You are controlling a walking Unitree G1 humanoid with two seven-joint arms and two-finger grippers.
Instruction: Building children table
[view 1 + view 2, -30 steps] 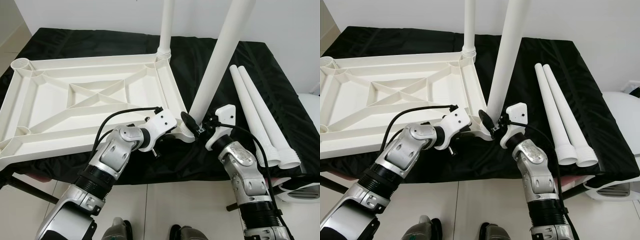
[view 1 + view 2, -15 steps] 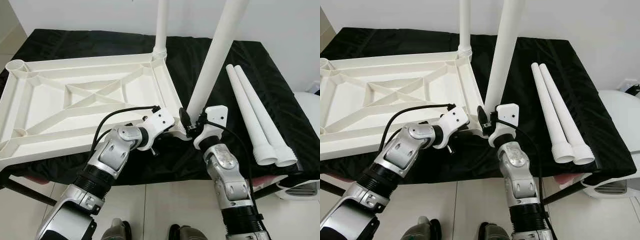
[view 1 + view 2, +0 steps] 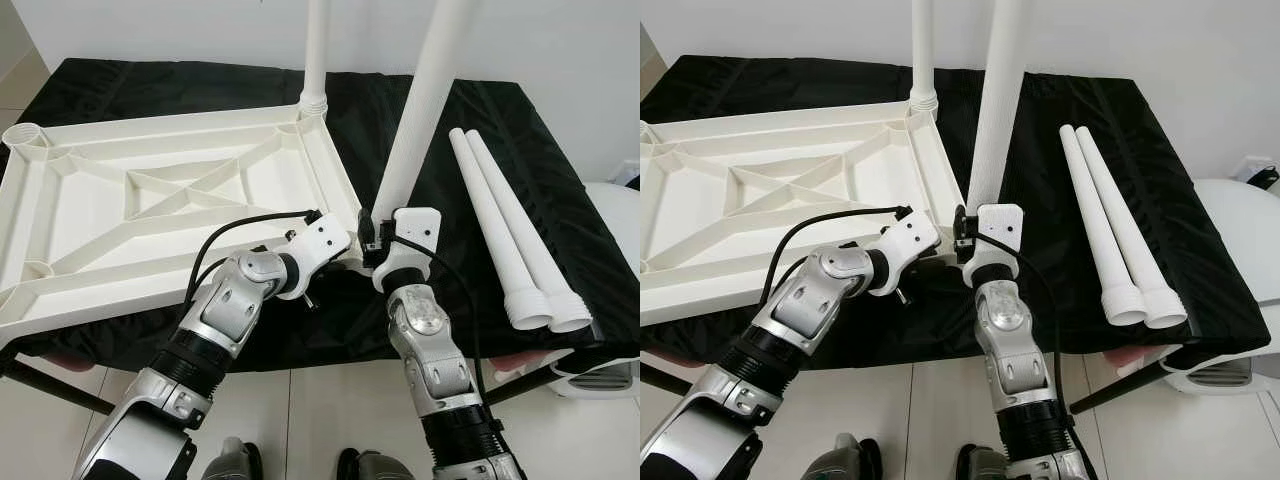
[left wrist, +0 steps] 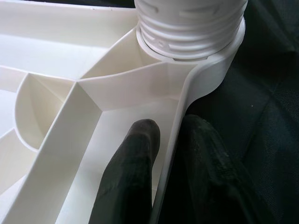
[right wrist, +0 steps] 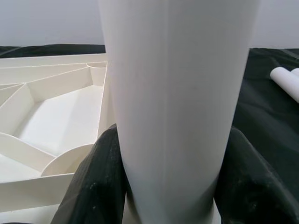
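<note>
A white ribbed tabletop (image 3: 150, 200) lies upside down on a black cloth. One white leg (image 3: 316, 50) stands upright in its far right corner. My right gripper (image 5: 172, 135) is shut on a second leg (image 3: 415, 120) just above its base, one black finger (image 5: 96, 182) on each side. That leg stands nearly upright at the near right corner. Its threaded end (image 4: 191, 28) sits in the corner socket. My left gripper (image 4: 170, 128) is shut on the tabletop's rim (image 4: 175, 121) just beside that socket, one finger inside the rim and one outside.
Two loose white legs (image 3: 510, 230) lie side by side on the cloth to the right, their wide ends at the table's front edge. A white appliance (image 3: 615, 300) stands on the floor at the far right. Pale tiled floor lies below the front edge.
My right gripper has turned around the held leg, whose lean has hardly changed, and its wrist has moved left toward the corner. The left gripper kept its hold on the rim.
</note>
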